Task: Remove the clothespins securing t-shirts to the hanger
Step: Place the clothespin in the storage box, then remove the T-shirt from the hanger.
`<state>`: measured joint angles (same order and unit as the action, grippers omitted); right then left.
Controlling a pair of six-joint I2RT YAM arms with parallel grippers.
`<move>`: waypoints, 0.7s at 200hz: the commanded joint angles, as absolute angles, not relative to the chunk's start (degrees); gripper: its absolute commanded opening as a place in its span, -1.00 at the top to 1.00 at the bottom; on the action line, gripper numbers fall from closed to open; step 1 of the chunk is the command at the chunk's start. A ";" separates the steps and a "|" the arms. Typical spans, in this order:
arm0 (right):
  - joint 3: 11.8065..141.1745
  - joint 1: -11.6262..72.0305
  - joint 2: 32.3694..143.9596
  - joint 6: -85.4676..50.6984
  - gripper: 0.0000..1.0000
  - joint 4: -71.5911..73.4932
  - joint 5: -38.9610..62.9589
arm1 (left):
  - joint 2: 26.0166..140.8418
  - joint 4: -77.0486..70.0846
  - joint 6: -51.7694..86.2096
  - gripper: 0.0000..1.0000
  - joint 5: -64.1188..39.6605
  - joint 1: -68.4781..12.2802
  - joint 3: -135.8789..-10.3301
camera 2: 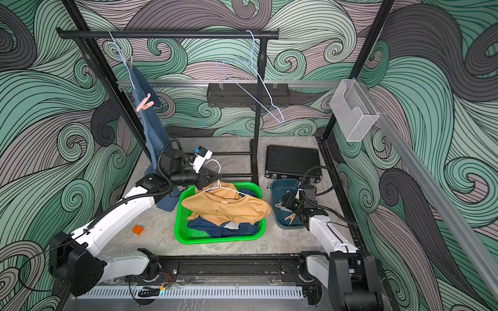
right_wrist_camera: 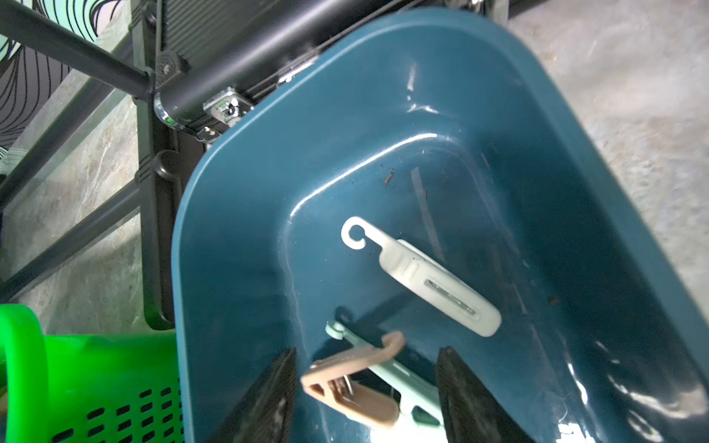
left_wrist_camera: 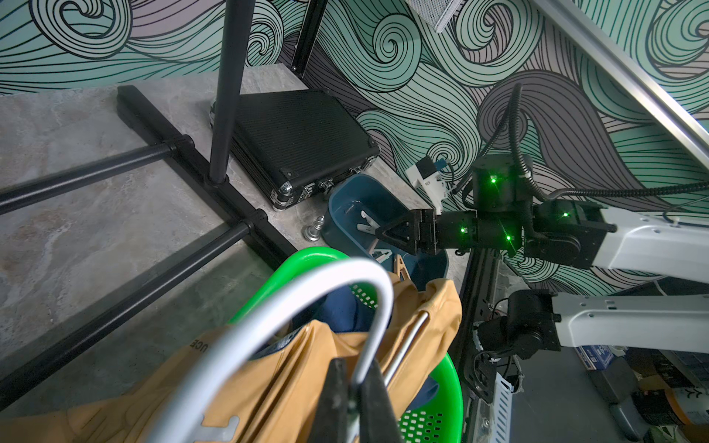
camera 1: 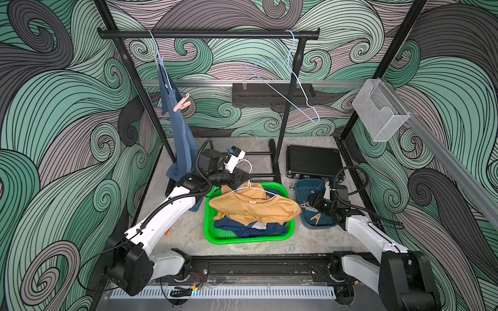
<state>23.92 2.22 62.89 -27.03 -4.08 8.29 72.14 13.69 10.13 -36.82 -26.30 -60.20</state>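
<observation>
Clothespins: tan clothespin [right_wrist_camera: 353, 387] sits loose in blue bin [right_wrist_camera: 498, 96] by right edge of worktop [camera 1: 188, 231], between the parted jaws of right pincer [right_wrist_camera: 366, 356], which grips nothing. Pink clothespin [camera 1: 182, 103] clips blue shirt [camera 1: 180, 134] on rack [camera 1: 210, 34], back left. Left pincer [left_wrist_camera: 355, 379] is clamped on white hanger [left_wrist_camera: 307, 291]. Risk: the hanger may swing and snag green basket [camera 1: 242, 238].
</observation>
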 commanded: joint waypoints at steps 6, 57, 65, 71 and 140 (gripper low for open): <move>25.17 1.93 59.38 -25.33 -0.24 -6.48 8.30 | 71.13 12.61 9.97 1.00 -37.11 -25.84 -63.18; 28.37 4.46 42.54 -20.48 -0.35 -14.89 12.06 | 69.99 14.56 9.43 1.00 -35.99 -24.91 -66.08; 29.06 5.60 40.45 -19.09 -0.38 -15.47 13.04 | 69.66 15.21 9.13 1.00 -35.71 -24.51 -66.63; 29.54 6.50 39.03 -18.36 -0.40 -15.48 13.91 | 69.33 15.58 9.07 1.00 -35.67 -24.15 -67.00; 32.20 17.38 35.64 -9.71 -0.56 -11.57 24.44 | 66.14 17.00 9.58 1.00 -37.36 -19.49 -68.47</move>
